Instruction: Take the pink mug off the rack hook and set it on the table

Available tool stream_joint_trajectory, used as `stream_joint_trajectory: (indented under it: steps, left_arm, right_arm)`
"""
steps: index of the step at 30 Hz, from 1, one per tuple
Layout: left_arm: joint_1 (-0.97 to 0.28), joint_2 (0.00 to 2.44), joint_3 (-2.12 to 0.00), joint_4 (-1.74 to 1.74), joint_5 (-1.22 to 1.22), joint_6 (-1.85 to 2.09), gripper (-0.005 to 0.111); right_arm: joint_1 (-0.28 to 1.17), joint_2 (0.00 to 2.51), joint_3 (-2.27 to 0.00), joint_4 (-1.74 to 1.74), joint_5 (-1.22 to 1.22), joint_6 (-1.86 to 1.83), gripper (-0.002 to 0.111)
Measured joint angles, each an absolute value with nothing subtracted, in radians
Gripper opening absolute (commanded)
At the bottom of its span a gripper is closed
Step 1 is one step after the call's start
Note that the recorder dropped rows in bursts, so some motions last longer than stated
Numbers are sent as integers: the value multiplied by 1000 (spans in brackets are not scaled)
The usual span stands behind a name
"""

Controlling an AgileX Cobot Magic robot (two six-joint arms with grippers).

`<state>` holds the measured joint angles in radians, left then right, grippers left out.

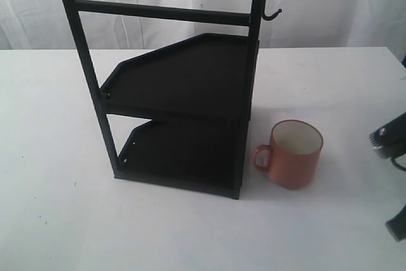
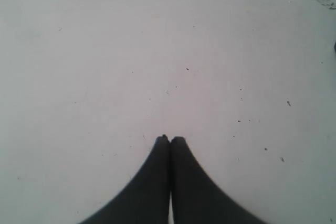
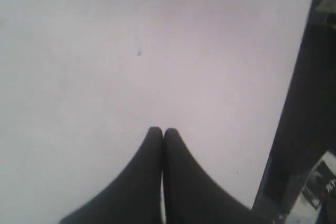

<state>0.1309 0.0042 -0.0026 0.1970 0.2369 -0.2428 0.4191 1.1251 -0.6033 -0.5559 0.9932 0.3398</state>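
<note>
The pink mug (image 1: 294, 154) stands upright on the white table (image 1: 57, 214), just right of the black rack (image 1: 184, 118), its handle turned toward the rack. The rack hook (image 1: 273, 14) juts from the right post, bare. Only part of the right arm (image 1: 390, 141) shows at the exterior view's right edge, clear of the mug. My right gripper (image 3: 162, 130) is shut with nothing in it, over bare table. My left gripper (image 2: 170, 139) is shut too, empty, above the speckled table (image 2: 157, 51). The left arm does not show in the exterior view.
A white curtain (image 1: 330, 4) hangs behind the table. In the right wrist view a dark edge (image 3: 299, 129) runs down one side, beyond the tabletop.
</note>
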Motion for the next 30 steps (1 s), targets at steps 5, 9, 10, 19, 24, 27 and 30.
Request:
stream_joint_trajectory:
  steps: [5, 9, 10, 19, 24, 27, 30]
  left_arm:
    - [131, 4, -3, 197, 237, -243, 0]
    - [131, 4, -3, 197, 237, -243, 0]
    - [131, 4, -3, 197, 237, -243, 0]
    - [131, 4, -3, 197, 237, -243, 0]
    - [131, 4, -3, 197, 237, -243, 0]
    - [131, 4, -3, 197, 237, -243, 0]
    - [131, 4, -3, 197, 237, -243, 0]
  right_arm:
    - [419, 1275, -637, -465, 1151, 243, 0]
    - [386, 1315, -669, -420, 1201, 181, 0]
    - [371, 1315, -675, -407, 1204, 174, 0]
    - [140, 1241, -756, -177, 1214, 33, 0]
    - [-10, 1230, -774, 62, 1216, -75, 0]
    - [-40, 1209, -774, 67, 1195, -76, 0]
    - [-44, 1130, -774, 61, 1053, -72, 0]
